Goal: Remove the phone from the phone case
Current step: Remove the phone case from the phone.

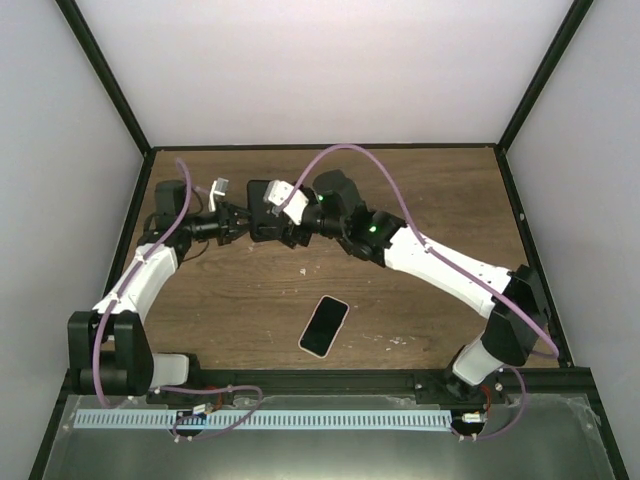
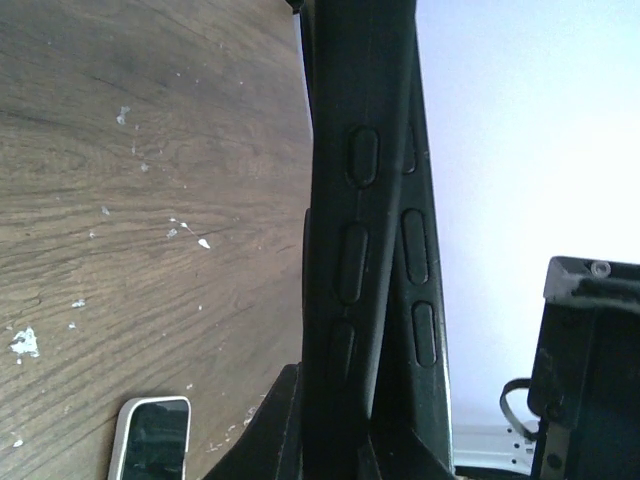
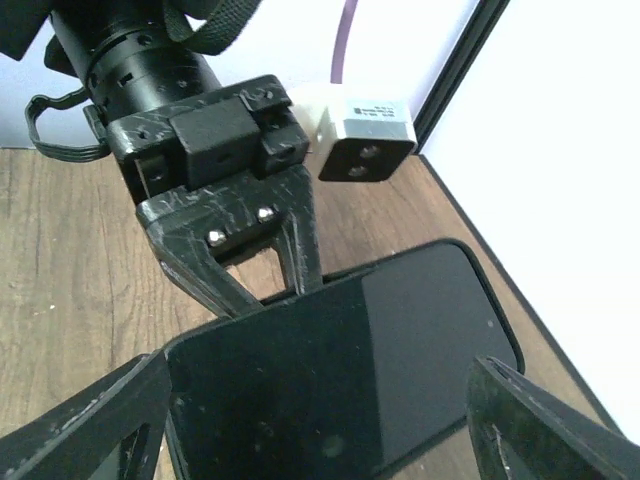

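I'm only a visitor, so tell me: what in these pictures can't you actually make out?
- Top view: the black phone case is partly covered by the left gripper and right gripper meeting on it.
- Left wrist view: the case's edge runs down the middle of the frame and hides that gripper's fingers. The white-rimmed phone is cut by the bottom edge.
- Right wrist view: the right gripper's fingertips show on either side, but their contact with the case is unclear.

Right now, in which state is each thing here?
phone: out of its case, lying flat on the table, screen up
phone case: empty, held off the table
left pincer: shut on the phone case edge
right pincer: around the phone case, grip unclear
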Robot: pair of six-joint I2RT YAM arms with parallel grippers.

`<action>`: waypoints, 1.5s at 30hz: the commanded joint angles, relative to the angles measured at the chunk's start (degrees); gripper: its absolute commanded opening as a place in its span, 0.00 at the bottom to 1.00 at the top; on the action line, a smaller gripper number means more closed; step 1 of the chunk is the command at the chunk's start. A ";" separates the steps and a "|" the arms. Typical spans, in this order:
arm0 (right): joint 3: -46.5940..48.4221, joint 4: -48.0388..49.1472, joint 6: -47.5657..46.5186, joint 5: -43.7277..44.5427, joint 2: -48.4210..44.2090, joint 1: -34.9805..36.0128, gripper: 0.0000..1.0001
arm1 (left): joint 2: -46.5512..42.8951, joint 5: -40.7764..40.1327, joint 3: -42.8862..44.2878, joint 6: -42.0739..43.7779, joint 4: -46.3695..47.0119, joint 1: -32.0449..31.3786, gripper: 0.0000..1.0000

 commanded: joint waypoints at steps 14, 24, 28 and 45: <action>-2.72 8.39 -12.04 16.15 3.21 6.37 0.73 | 1.19 4.00 0.45 -3.99 4.36 0.24 0.00; -1.35 4.76 -8.79 11.39 2.00 6.51 0.74 | 2.49 3.13 0.82 -2.40 3.25 0.33 0.00; 0.78 2.13 -6.69 9.16 1.98 6.56 0.73 | 2.96 2.80 1.20 -1.89 2.58 0.42 0.00; -2.79 6.90 -11.71 17.07 5.25 7.76 0.70 | 2.91 3.37 1.22 -3.17 3.18 0.55 0.00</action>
